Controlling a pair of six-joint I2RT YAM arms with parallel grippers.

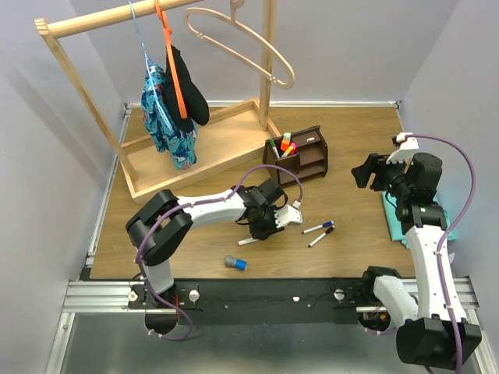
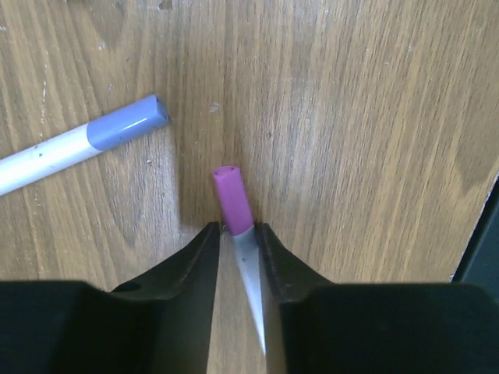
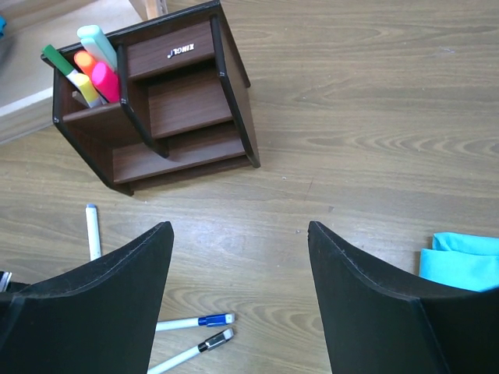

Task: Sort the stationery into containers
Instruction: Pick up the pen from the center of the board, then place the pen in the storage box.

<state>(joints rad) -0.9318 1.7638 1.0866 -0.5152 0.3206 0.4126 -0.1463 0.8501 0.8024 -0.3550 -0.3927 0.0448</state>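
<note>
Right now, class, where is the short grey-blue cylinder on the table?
In the top view the grey-blue cylinder lies on the table near its front edge, left of centre, just on the near side of the left gripper.

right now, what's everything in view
clothes rack: one, pale wood, far left of the table
garments: two, blue-patterned and black, hanging on the rack
hangers: three, pale wood, blue and orange, on the rack
desk organiser: one, dark brown, beside the rack
pens: at least four, green, mint, orange, pink tips, in the organiser's end compartment
white markers: four, purple, lilac, blue, black caps, loose on the table
cylinder: one, grey-blue, near edge
cloth: one, turquoise, right side
left tool: black, fingers either side of the purple-capped marker
right tool: black, open, empty
</note>
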